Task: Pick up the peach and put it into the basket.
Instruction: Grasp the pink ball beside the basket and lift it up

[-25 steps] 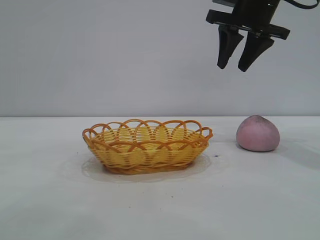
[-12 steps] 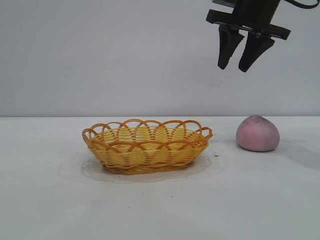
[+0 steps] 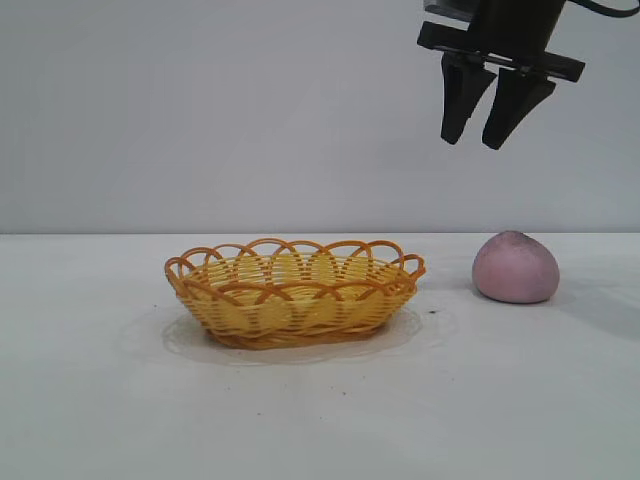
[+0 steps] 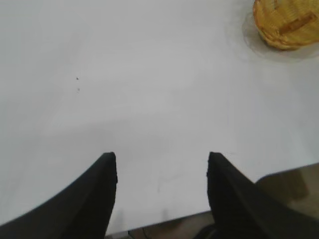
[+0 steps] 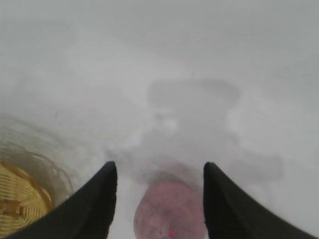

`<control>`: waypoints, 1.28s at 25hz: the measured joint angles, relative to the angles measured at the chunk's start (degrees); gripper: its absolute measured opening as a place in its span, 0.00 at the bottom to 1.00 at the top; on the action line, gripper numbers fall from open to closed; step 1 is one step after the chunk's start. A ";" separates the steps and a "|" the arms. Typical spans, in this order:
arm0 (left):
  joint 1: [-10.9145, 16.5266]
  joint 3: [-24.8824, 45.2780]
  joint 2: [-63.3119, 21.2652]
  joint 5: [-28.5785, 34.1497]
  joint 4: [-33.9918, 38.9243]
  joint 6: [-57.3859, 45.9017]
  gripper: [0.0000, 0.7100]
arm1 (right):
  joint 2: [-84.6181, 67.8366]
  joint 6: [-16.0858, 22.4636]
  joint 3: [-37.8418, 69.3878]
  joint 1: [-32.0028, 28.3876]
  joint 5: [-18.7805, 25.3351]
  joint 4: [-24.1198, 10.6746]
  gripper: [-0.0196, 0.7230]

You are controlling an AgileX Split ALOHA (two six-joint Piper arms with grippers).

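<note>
The pink-mauve peach [image 3: 515, 267] lies on the white table, to the right of the yellow wicker basket [image 3: 295, 290], a short gap apart. My right gripper [image 3: 475, 142] hangs open and empty high above the table, a little left of the peach. In the right wrist view the peach [image 5: 169, 209] shows between the open fingers of my right gripper [image 5: 159, 167], far below, with the basket's edge [image 5: 20, 199] off to one side. My left gripper [image 4: 162, 157] is open and empty over bare table; the basket [image 4: 286, 22] shows far off in its view.
The white table [image 3: 320, 400] runs across the exterior view before a plain grey wall. The table's edge [image 4: 199, 216] shows close under the left gripper in the left wrist view.
My right gripper has shifted slightly to the right and down. The peach and basket have not moved.
</note>
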 joint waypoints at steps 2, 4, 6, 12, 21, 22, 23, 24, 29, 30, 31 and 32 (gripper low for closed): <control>0.00 0.00 0.00 0.00 0.00 0.00 0.56 | 0.00 0.00 0.00 0.00 2.04 -0.65 0.54; 0.00 0.00 0.00 0.00 0.00 0.00 0.56 | 0.68 0.00 0.00 0.00 4.24 -1.39 0.54; 0.00 0.00 0.00 0.00 0.00 0.00 0.56 | 2.08 0.12 0.00 0.00 5.62 -1.63 0.54; 0.00 0.00 -0.03 0.00 0.00 0.00 0.56 | 7.20 1.51 0.00 0.00 6.11 -2.09 0.54; 7.29 0.00 -0.03 0.00 0.00 0.00 0.56 | 11.10 2.37 -0.12 0.12 4.51 -4.77 0.14; 7.54 0.00 -0.03 0.00 0.00 0.00 0.56 | 10.73 2.37 -0.12 0.37 4.39 -5.03 0.10; 7.65 0.00 -0.03 0.00 0.00 0.00 0.56 | 10.17 2.37 -0.12 0.73 4.39 -5.13 0.11; 7.80 0.00 -0.03 0.00 0.00 0.00 0.56 | 9.35 2.37 -0.12 1.29 4.39 -5.02 0.03; 7.80 0.00 -0.03 0.00 0.00 0.00 0.56 | 1.73 2.01 -0.01 7.30 2.13 -4.07 0.03; 7.80 0.00 -0.03 0.00 0.00 0.00 0.56 | -0.06 2.01 -0.01 9.22 1.73 -3.91 0.03; 7.94 0.00 -0.03 0.00 0.00 0.00 0.56 | -1.44 2.01 -0.01 11.18 1.27 -3.77 0.03; 8.34 0.00 -0.03 0.00 0.00 0.00 0.56 | -2.23 2.01 -0.11 12.82 0.85 -3.63 0.03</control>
